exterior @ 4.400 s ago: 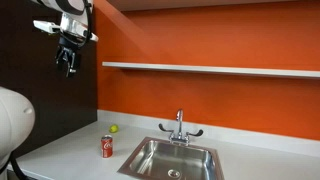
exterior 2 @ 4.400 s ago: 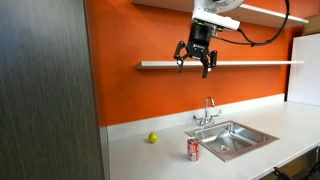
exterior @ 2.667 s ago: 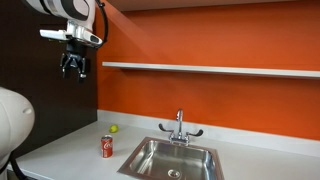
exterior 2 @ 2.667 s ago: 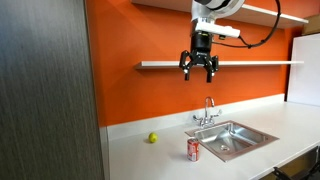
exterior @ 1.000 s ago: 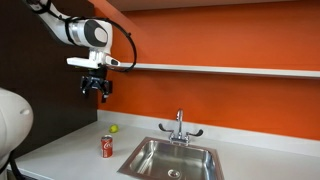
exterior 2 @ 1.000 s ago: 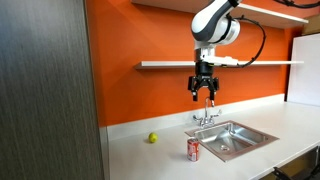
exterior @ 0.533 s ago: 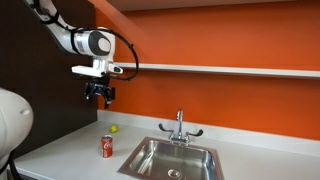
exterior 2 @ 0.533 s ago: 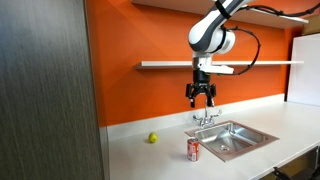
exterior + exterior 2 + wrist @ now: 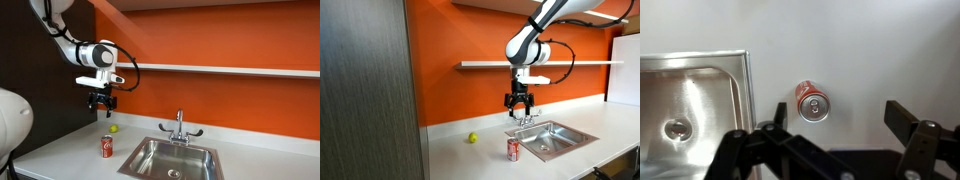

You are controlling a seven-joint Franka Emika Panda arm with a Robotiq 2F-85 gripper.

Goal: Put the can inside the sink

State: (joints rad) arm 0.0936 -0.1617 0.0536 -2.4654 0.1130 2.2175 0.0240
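Gripper (image 9: 101, 104): fingers apart, empty. We log it lower than a second ago, now hanging above the can (image 9: 107, 146).
Can: upright on the counter (image 9: 60, 155) just beside the sink (image 9: 190, 158), untouched.
Grasp, we judge, comes next.

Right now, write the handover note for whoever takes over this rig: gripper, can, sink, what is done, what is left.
Gripper: open and empty, in the air roughly over the small red cylindrical drink can, well clear of it.
Can: upright on the white counter, beside the rim of the rectangular stainless-steel sink, outside the basin.
Done: nothing yet; the can is not gripped.
Left: descend, close on the can, lift it over the rim, release it in the basin.
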